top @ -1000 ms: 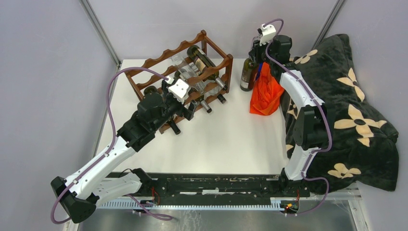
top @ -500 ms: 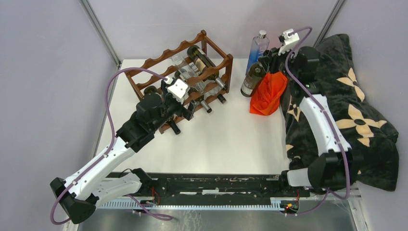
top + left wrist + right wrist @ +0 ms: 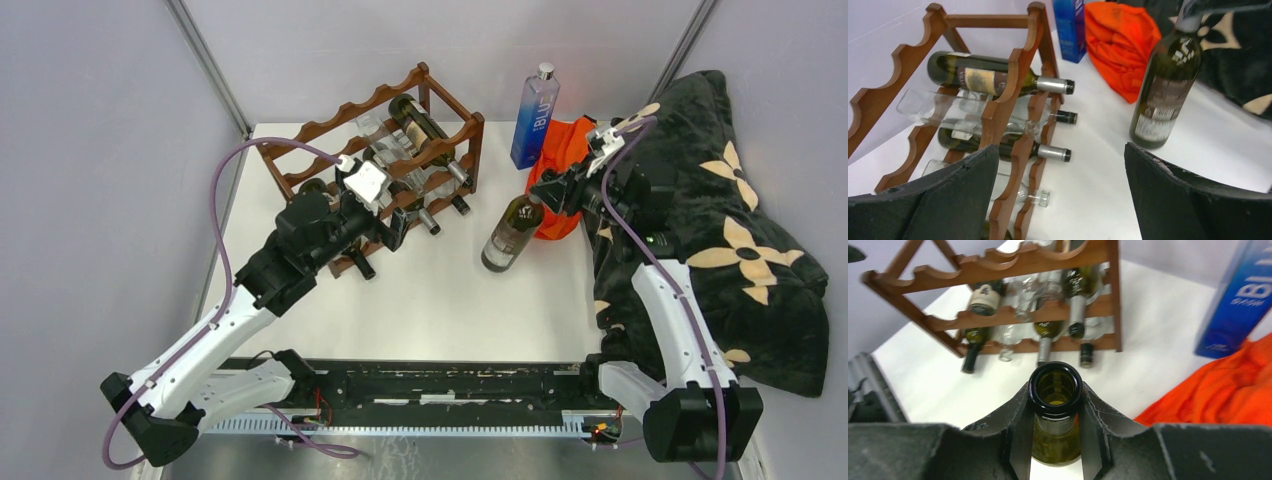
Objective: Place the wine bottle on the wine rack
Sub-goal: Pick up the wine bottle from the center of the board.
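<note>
Gripping the open neck of the wine bottle [image 3: 508,235], the right gripper [image 3: 540,199] has both fingers pressed against the glass just below the lip, one on each side, as its wrist view shows. Seen from above, the dark green bottle is tilted, its neck in the gripper and its body reaching toward 7 o'clock from the fingers. Its base is low over the white table [image 3: 450,300]; whether it touches the surface cannot be told. The bottle sits at about 2 o'clock from the table's centre, well apart from the wine rack [image 3: 340,112], which stands at about 11 o'clock. The reddish wooden rack already carries several bottles lying on their sides, dark and clear, necks pointing toward 5 o'clock. The left gripper [image 3: 1060,150] hangs just in front of the rack with its fingers spread wide, holding nothing. A tall blue bottle [image 3: 535,105] stands at 12 o'clock from the wine bottle, with an orange cloth [image 3: 565,140] just beside it. A black flowered blanket [image 3: 740,200] is heaped along the table's 3 o'clock edge.
</note>
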`<action>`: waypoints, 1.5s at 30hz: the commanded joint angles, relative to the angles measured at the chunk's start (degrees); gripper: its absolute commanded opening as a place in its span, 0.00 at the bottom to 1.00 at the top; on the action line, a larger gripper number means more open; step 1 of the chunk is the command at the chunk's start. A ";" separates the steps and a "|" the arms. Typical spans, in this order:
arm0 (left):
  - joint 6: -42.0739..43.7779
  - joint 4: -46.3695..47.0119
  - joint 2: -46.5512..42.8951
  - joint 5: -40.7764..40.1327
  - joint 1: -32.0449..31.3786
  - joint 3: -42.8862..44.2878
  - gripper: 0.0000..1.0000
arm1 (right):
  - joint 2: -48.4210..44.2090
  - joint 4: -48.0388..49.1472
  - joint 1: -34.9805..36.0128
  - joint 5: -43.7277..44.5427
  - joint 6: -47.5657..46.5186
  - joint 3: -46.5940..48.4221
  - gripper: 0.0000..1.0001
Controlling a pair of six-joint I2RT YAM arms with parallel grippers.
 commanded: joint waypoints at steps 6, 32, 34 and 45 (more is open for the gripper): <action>-18.73 2.64 -5.54 14.38 0.20 -2.80 1.00 | -5.50 12.26 -0.34 -13.96 13.23 -5.24 0.00; -29.30 7.80 -4.59 -7.76 -27.25 -14.93 1.00 | -5.90 25.74 -3.06 -20.91 22.11 -18.69 0.00; -29.53 8.75 -4.21 -8.49 -27.90 -15.99 1.00 | -5.74 26.05 -3.05 -20.91 22.30 -19.22 0.00; -32.20 18.72 -3.99 -8.33 -28.05 -23.08 1.00 | -4.85 29.28 -3.65 -21.08 24.44 -22.18 0.00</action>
